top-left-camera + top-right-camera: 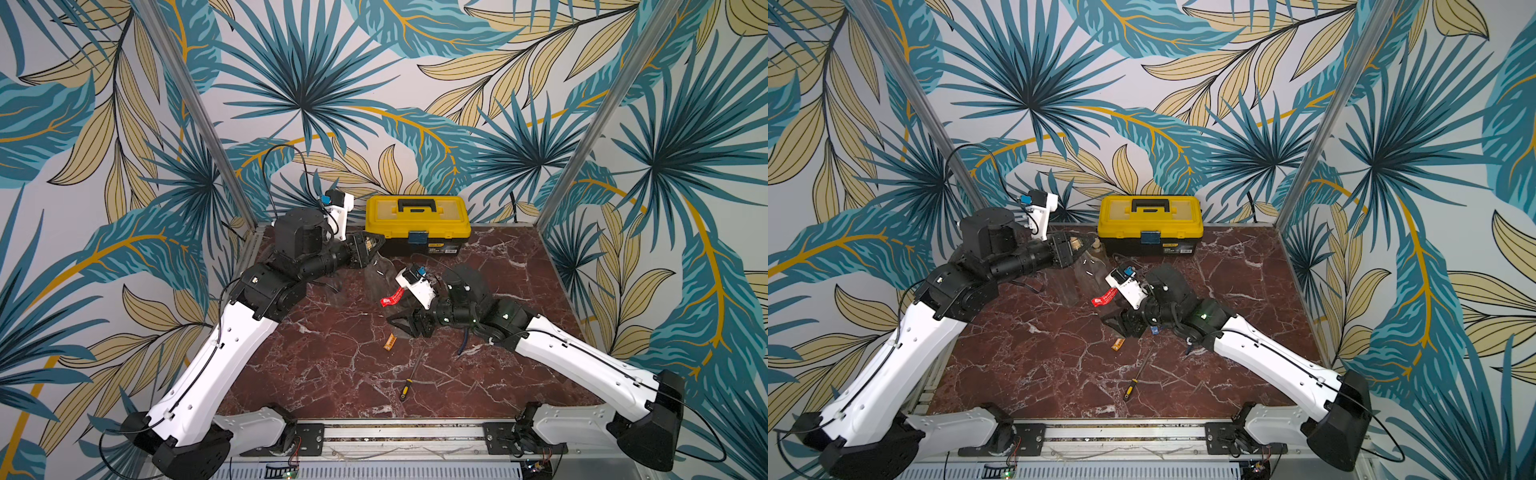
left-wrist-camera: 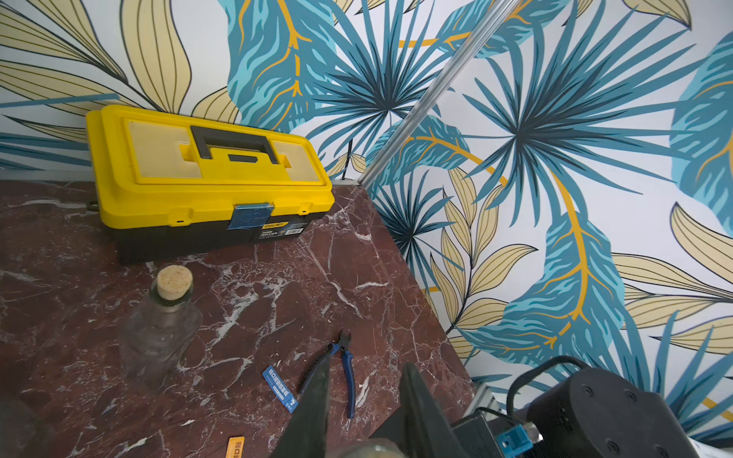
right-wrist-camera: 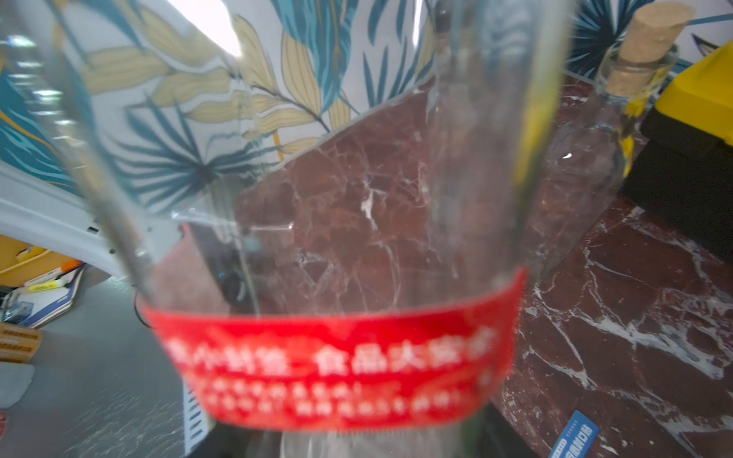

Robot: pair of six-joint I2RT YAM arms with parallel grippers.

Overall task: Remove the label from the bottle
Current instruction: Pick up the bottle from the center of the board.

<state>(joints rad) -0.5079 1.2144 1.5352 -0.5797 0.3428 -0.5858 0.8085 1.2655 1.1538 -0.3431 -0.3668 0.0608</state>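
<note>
— Red label with white print (image 3: 337, 357): where is it?
— Wrapped round the lower end of the clear glass bottle (image 1: 1090, 274), which leans tilted over the red-brown marble table (image 1: 332, 374), in front of the yellow toolbox (image 1: 417, 218).
— And the left gripper (image 1: 1079, 245)?
— Pressed together on the bottle's corked neck.
— The right gripper (image 1: 395, 321)?
— Close beside the label in both top views. Whether its fingers pinch anything, I cannot tell.
— Anything nearby?
— A second corked glass bottle (image 2: 162, 325) stands upright by the toolbox.

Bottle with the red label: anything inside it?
The bottle looks empty: the marble table shows through its clear glass. The red label hides the part behind it.
</note>
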